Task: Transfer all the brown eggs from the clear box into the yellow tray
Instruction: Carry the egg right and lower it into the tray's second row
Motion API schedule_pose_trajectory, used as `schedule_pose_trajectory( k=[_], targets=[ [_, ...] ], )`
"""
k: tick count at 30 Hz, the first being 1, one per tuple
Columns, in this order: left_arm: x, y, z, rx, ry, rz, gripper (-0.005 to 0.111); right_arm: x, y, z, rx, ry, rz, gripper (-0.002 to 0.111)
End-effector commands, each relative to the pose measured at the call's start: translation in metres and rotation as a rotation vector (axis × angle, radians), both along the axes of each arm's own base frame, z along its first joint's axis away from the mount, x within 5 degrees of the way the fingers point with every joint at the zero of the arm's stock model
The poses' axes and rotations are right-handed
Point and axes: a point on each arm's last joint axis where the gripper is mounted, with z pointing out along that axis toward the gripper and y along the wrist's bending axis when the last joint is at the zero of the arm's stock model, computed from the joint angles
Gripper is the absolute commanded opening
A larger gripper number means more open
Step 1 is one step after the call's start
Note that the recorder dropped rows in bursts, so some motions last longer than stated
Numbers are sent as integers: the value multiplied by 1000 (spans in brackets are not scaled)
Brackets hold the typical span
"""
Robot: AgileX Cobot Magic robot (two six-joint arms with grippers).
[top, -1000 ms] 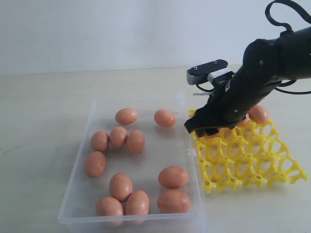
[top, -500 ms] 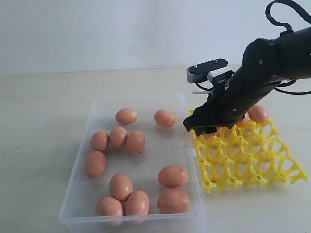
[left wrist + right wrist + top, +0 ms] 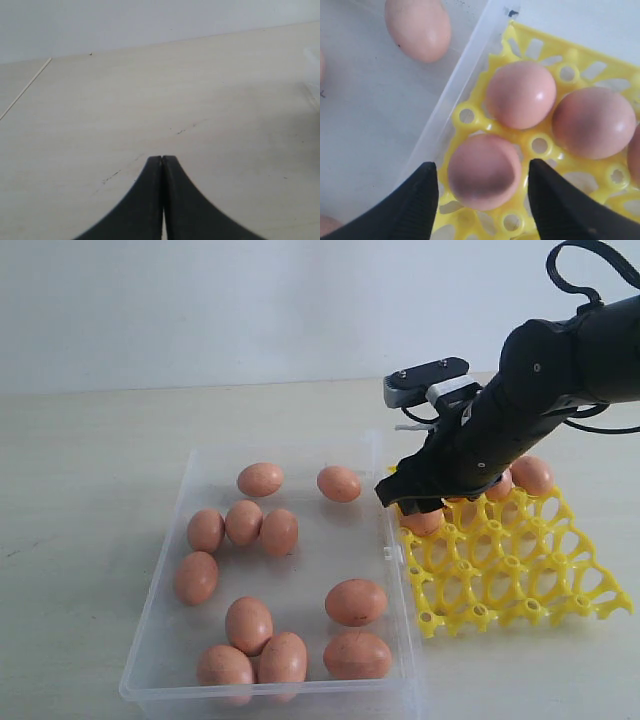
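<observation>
Several brown eggs (image 3: 279,531) lie scattered in the clear box (image 3: 160,580). The yellow tray (image 3: 520,570) stands right beside the box on its right. My right gripper (image 3: 425,502) hovers over the tray's far-left corner by the box wall. It is open, its fingers (image 3: 420,200) standing apart on both sides of an egg (image 3: 484,171) that sits in a cup. Two more eggs (image 3: 521,94) (image 3: 593,122) fill neighbouring cups. My left gripper (image 3: 162,159) is shut and empty over bare table, and is out of the exterior view.
The clear box's wall (image 3: 460,85) runs right along the tray's edge (image 3: 465,116), close to one right finger. One egg (image 3: 338,483) lies at the box's far side near that wall. The tray's front rows (image 3: 500,590) hold nothing.
The right gripper has stayed almost in place. The egg under it, partly hidden before, now shows more clearly, seated in a cup at the tray's left edge.
</observation>
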Motion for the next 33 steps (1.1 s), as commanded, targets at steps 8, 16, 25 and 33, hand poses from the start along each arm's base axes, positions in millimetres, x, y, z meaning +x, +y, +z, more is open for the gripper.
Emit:
schedule_pose_trajectory(
  k=[8, 16, 25, 33],
  targets=[
    [0, 0, 2, -3, -13, -5, 0, -3, -1, 4, 4, 5, -9, 59],
    [0, 0, 2, -3, -13, -5, 0, -17, -13, 36, -62, -38, 7, 57],
    [0, 0, 2, -3, -13, -5, 0, -30, -44, 34, -147, 9, -37, 21],
    [0, 0, 2, -3, -13, -5, 0, -41, -54, 4, -137, 78, -86, 0]
  ],
)
